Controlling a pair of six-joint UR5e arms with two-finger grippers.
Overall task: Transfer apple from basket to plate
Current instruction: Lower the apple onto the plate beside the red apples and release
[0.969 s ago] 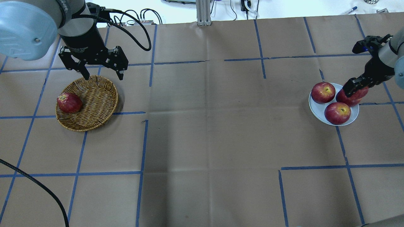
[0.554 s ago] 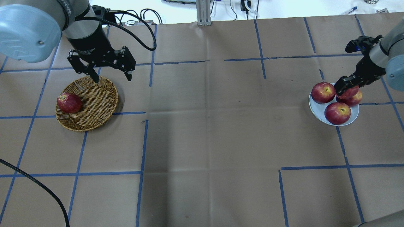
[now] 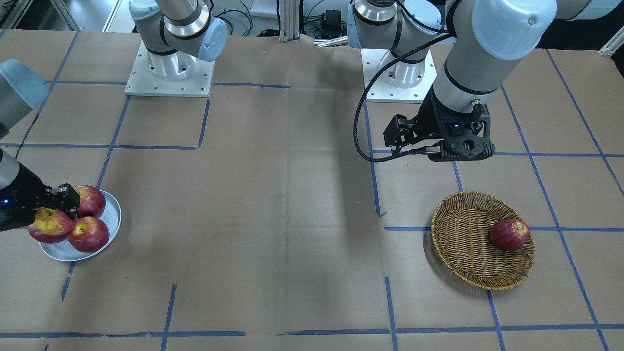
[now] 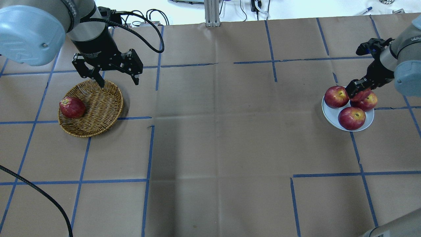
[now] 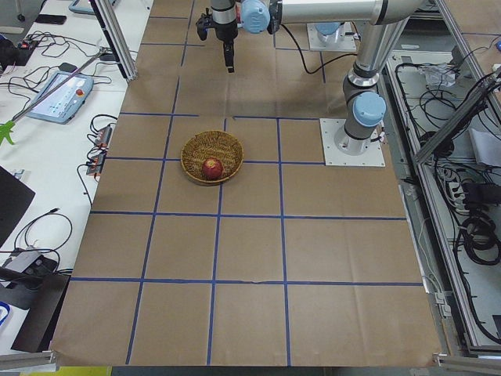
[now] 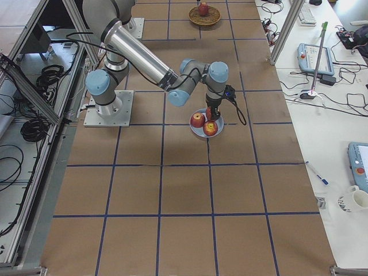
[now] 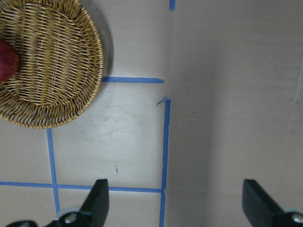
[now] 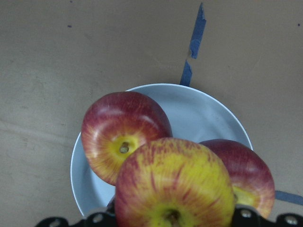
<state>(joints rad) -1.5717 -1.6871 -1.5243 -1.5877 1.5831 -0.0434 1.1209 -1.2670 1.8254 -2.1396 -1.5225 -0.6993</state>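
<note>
Overhead exterior view: the right gripper (image 4: 358, 90) has its two fingers pinched on the yellow-and-red streaked apple (image 8: 175, 189) and holds it over the far right part of the small grey plate (image 4: 330, 113), at the right end of the table (image 4: 213, 138). Seen from the wrist, that apple hangs stem end up. Three more sit on the plate under and around it: the left red apple (image 4: 336, 96), the near red apple (image 4: 352, 118) and the right red apple (image 4: 370, 102), which is partly covered by the held one. I can't tell whether the held one touches them.

Over at the left end, the left gripper (image 4: 118, 83) hangs with its fingers spread wide and nothing between them, above the paper just off the far right side of the wicker basket (image 4: 98, 108). A dark red apple (image 4: 71, 107) lies against the basket's left wall. Blue tape lines cross the brown paper.
</note>
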